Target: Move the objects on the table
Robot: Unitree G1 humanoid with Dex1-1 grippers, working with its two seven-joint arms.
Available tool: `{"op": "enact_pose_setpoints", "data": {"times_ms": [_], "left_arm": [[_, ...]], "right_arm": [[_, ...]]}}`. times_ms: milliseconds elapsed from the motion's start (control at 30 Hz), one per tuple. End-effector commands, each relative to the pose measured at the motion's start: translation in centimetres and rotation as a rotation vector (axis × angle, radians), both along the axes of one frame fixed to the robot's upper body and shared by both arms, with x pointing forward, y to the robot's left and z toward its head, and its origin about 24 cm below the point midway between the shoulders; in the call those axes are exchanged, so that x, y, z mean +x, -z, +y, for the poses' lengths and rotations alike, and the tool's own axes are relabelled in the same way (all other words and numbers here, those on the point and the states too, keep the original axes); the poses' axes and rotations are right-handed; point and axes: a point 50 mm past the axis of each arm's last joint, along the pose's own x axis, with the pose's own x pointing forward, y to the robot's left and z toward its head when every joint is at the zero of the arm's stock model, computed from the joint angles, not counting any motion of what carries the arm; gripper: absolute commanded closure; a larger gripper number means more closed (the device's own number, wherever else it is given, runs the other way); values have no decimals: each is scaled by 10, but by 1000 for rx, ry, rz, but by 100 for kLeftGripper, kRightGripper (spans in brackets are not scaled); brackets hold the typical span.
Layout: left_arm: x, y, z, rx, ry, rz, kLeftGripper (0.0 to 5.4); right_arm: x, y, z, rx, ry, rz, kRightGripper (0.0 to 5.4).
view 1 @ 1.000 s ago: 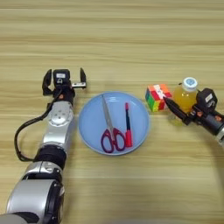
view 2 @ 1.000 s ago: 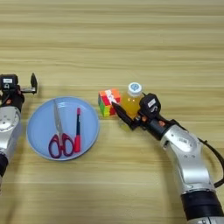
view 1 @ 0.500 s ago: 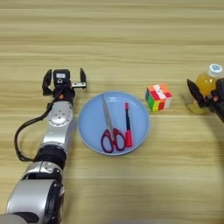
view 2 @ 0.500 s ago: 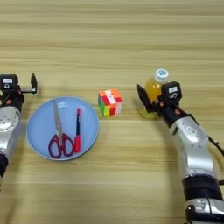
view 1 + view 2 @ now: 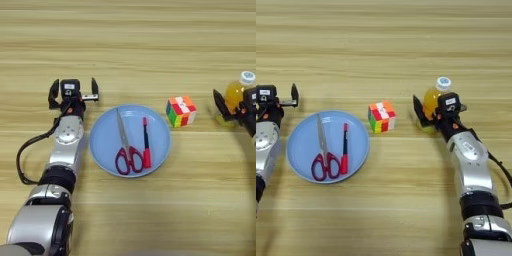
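The right gripper (image 5: 432, 111) is opening at the orange-drink bottle (image 5: 432, 100), which leans toward the table's (image 5: 406, 40) right edge. Just left stands the puzzle cube (image 5: 381, 116); scissors (image 5: 323, 150) and pen (image 5: 345, 148) lie together on the blue plate (image 5: 298, 145). The left gripper (image 5: 73, 93) rests spread and empty beside the plate's left rim, apparently parked.

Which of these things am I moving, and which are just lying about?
To move: orange-drink bottle at the right claw.
Lying about: puzzle cube, blue plate holding scissors and pen.
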Motion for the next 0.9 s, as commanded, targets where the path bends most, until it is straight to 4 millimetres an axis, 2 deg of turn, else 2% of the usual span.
{"op": "enact_pose_setpoints", "data": {"times_ms": [33, 200, 767, 900], "left_arm": [[0, 2, 1, 10, 0, 18, 0], [0, 2, 2, 11, 0, 19, 0], [0, 2, 1, 12, 0, 19, 0], [0, 2, 1, 12, 0, 19, 0]], "right_arm": [[2, -6, 0, 19, 2, -27, 45], [2, -17, -2, 46, 7, -83, 1], [-13, -65, 4, 75, -30, -288, 1], [-20, -75, 11, 80, -60, -326, 1]]}}
